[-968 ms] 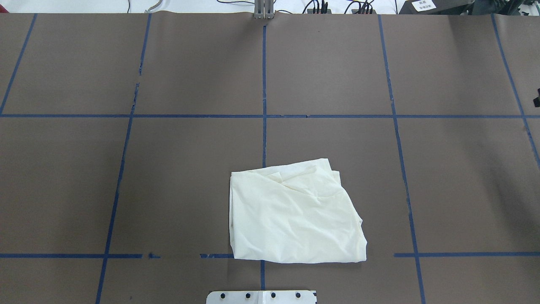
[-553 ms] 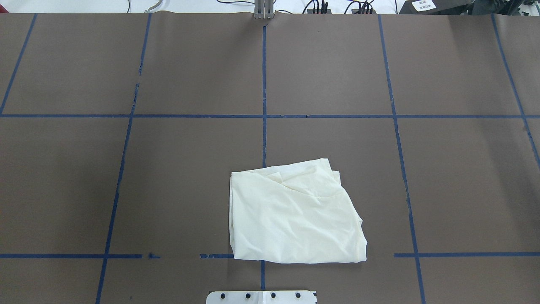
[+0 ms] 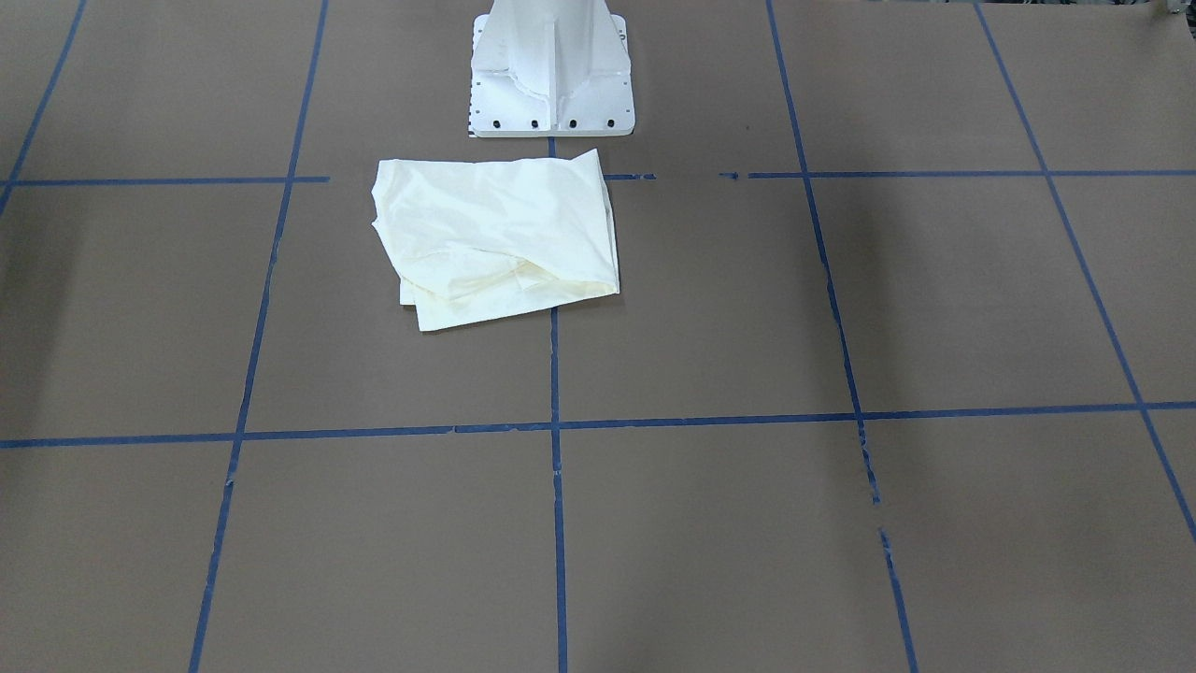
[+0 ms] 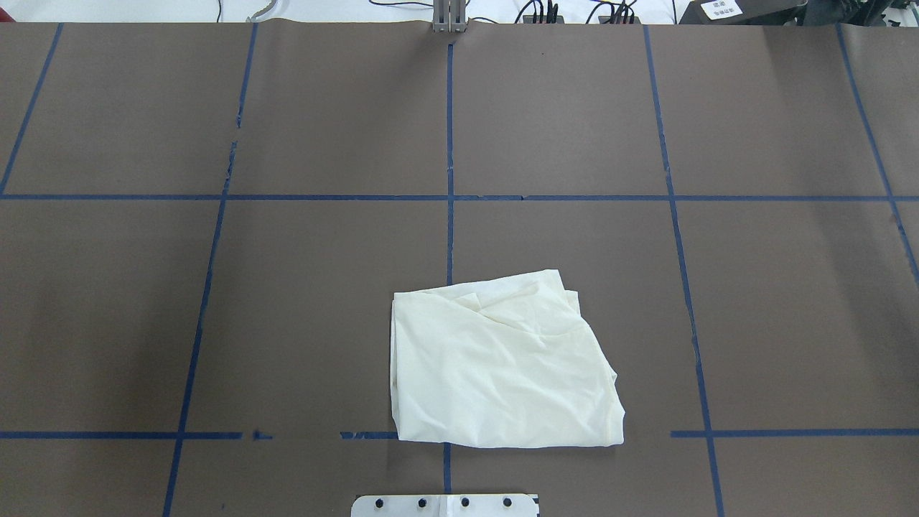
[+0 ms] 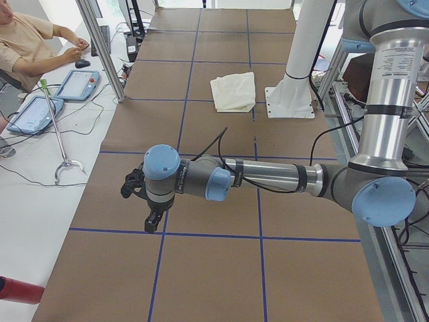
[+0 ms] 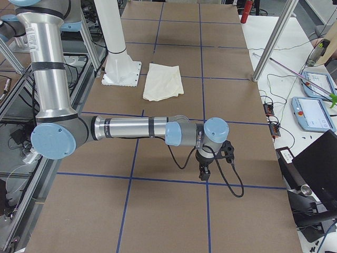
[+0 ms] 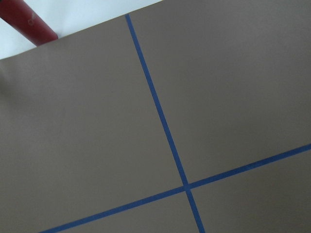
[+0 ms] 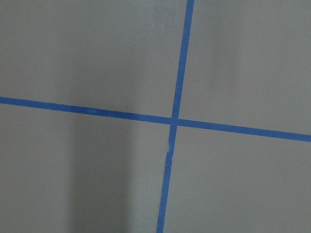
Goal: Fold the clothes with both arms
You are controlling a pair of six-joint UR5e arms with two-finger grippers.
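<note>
Shows the T-shirt (image 4: 502, 366) folded at the overhead frame's lower centre, mostly right of the middle tape line (image 4: 449, 237). Puts left gripper (image 5: 153, 223) and right gripper (image 6: 203, 172) well apart from it; cannot tell either as open or closed.

Cream shirt (image 4: 502, 366), plain side up, folded into a rough wrinkled rectangle, layered edges on its far side. Lies flat just in front of white pedestal base (image 3: 553, 75), slightly toward robot's right. Left arm (image 5: 268, 178) and right arm (image 6: 131, 128) stretched low, well out from the base. Left hand (image 5: 153, 220) and right hand (image 6: 204, 171) point down, grip state unclear.
</note>
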